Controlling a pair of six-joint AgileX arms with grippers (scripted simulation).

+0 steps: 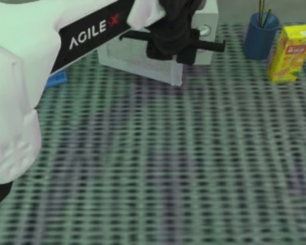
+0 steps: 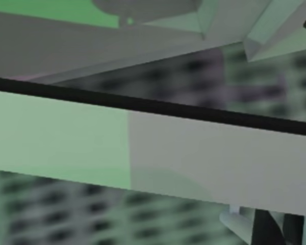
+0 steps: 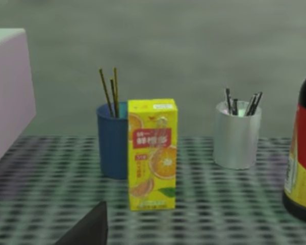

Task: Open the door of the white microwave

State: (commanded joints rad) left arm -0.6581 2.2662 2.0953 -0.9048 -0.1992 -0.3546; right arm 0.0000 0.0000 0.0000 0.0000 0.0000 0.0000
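The white microwave (image 1: 206, 13) stands at the table's back middle, one grey knob (image 1: 205, 30) showing on its right front panel. Its door (image 1: 137, 61), with the grey mesh window, is swung out at an angle, the free edge toward the table's front. My left gripper (image 1: 177, 51) is at that free edge, shut on the door. In the left wrist view the door's pale panel (image 2: 194, 158) spans the frame, with the dark fingers (image 2: 268, 229) low beside it. A dark part of my right gripper (image 3: 89, 229) shows only in the right wrist view, away from the microwave.
A blue cup of sticks (image 1: 260, 33) and a yellow juice carton (image 1: 290, 53) stand right of the microwave. A silver cup (image 3: 237, 133) and a dark bottle (image 3: 303, 153) stand farther right. A blue tray (image 1: 56, 79) peeks from under my left arm.
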